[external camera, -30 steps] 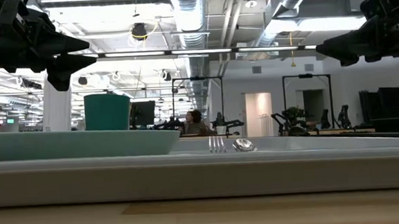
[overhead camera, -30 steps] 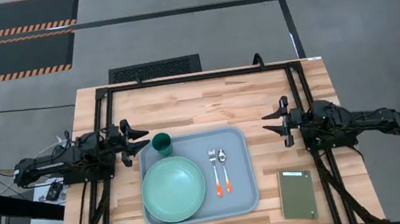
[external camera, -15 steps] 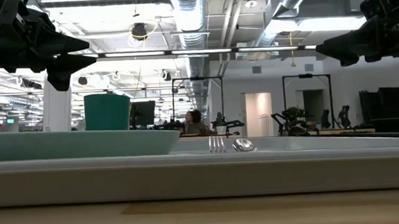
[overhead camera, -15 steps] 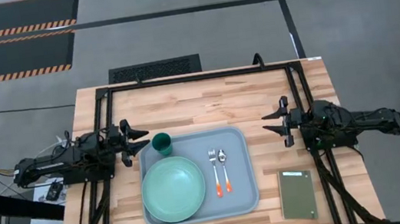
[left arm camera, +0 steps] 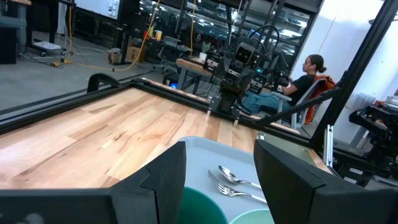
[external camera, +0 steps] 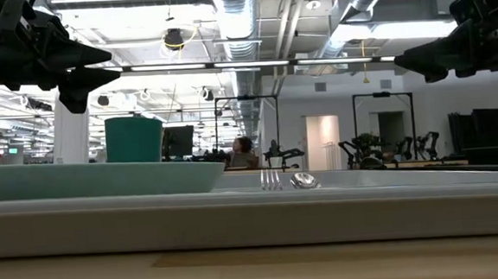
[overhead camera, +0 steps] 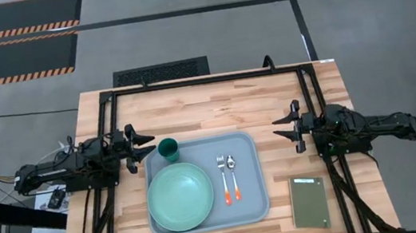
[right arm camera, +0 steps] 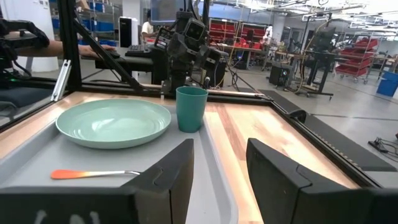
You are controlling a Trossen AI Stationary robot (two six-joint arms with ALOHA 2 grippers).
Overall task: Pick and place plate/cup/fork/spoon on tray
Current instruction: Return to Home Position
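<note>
Fingers spread and empty on both sides: left gripper (overhead camera: 146,146) hovering just beside tray's left rim near cup, right gripper (overhead camera: 281,128) hovering off tray's right side. Below, wooden worktop (overhead camera: 199,111) carrying pale grey-blue tray (overhead camera: 251,195). On tray: mint-green plate (overhead camera: 180,197) at left, overlapping near-left rim; dark green cup (overhead camera: 168,149) upright in far-left corner, close beside plate; fork (overhead camera: 224,179) and spoon (overhead camera: 234,177) side by side right of plate, orange handles nearest. Off tray, dark olive slab (overhead camera: 309,202) at right.

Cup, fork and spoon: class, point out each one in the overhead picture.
cup (overhead camera: 168,148): high view, centre of its open top.
fork (overhead camera: 224,182): high view, middle of the shaft.
spoon (overhead camera: 231,162): high view, on the oval bowl.
</note>
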